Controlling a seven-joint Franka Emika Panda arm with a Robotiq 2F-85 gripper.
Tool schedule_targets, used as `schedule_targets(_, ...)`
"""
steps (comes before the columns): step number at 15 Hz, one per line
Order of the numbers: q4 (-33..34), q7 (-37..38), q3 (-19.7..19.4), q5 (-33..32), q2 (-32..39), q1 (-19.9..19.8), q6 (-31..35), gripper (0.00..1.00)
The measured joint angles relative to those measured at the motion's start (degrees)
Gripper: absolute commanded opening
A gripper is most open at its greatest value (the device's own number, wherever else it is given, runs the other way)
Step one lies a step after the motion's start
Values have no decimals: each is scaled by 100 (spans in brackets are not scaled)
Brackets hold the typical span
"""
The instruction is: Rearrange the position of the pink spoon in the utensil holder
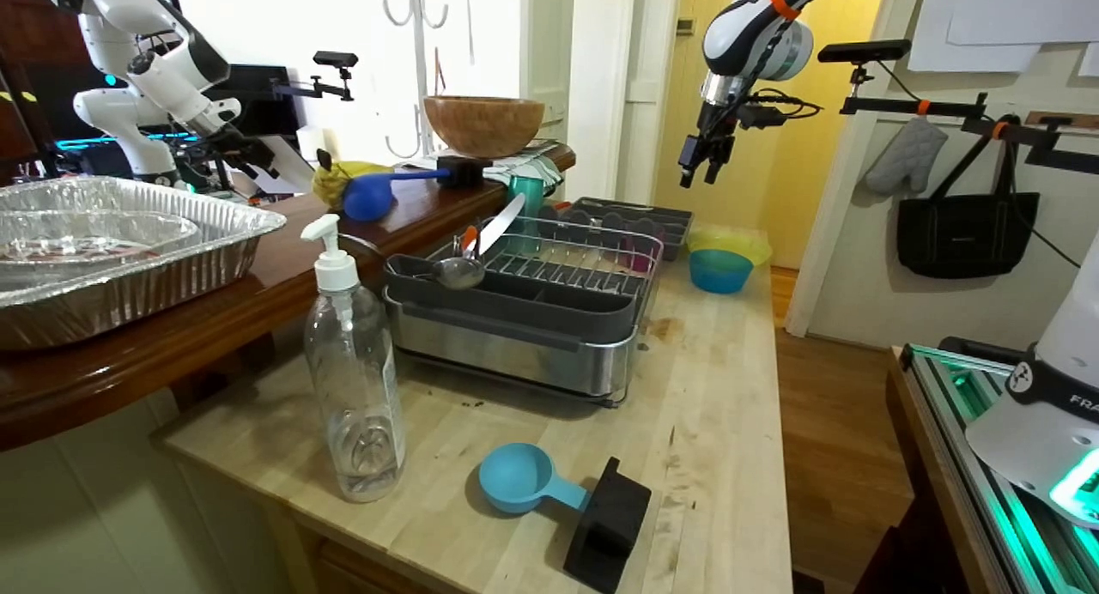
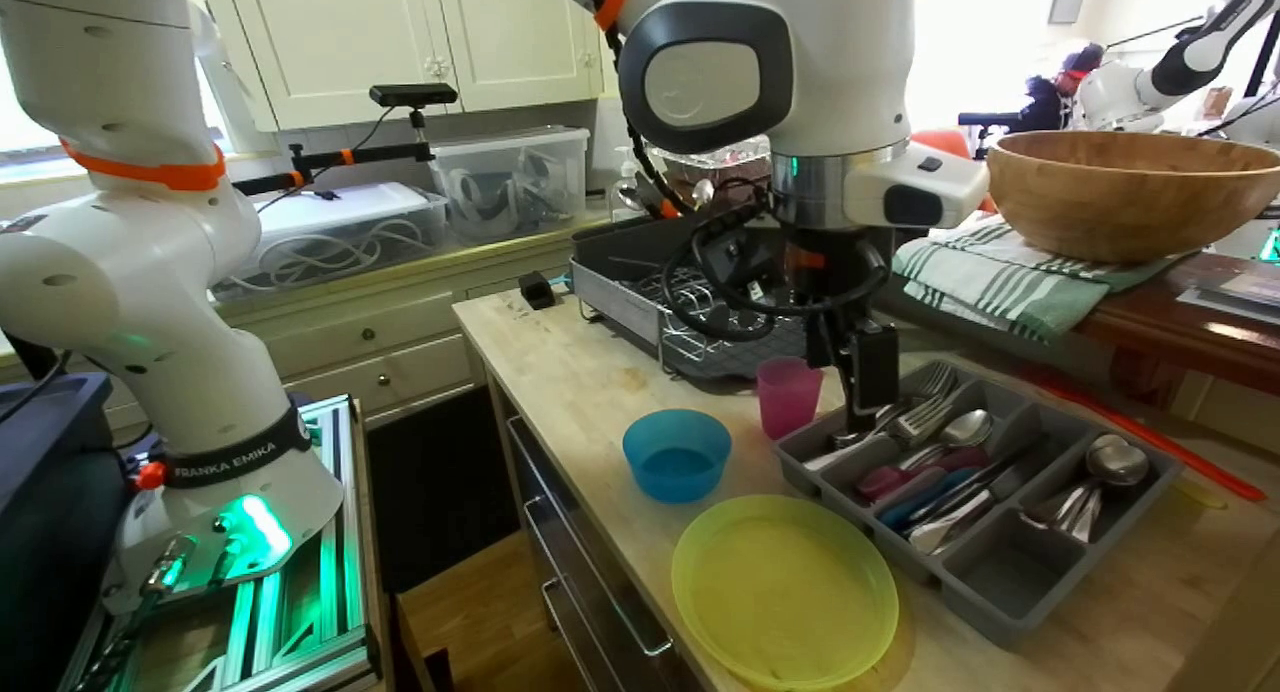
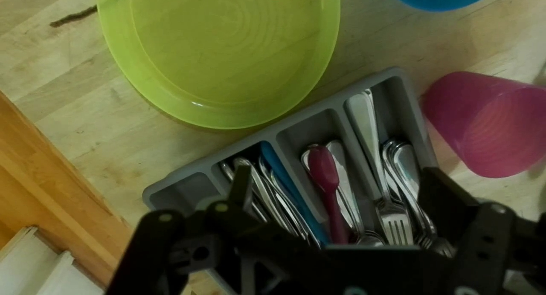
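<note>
The pink spoon (image 3: 326,175) lies on metal spoons in a middle compartment of the utensil holder, a grey tray (image 3: 311,120) with several compartments. Its bowl end points toward the yellow plate; the end of its handle is hidden behind my gripper in the wrist view. The spoon (image 2: 882,482) and tray (image 2: 1000,617) also show in an exterior view. My gripper (image 3: 341,190) is open and empty, its fingers wide apart. In both exterior views the gripper (image 1: 701,180) (image 2: 848,397) points down above the tray, apart from the spoon.
A yellow plate (image 2: 785,592), a blue bowl (image 2: 677,455) and a pink cup (image 2: 788,397) stand beside the tray. A metal dish rack (image 1: 506,354) with a dark caddy (image 1: 549,311) stands further along the counter. A wooden bowl (image 2: 1130,192) sits on the raised ledge.
</note>
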Motion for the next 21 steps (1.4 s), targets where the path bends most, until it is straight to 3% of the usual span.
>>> schedule_targets(21,769,1145,688,383,1499,-361,944,100)
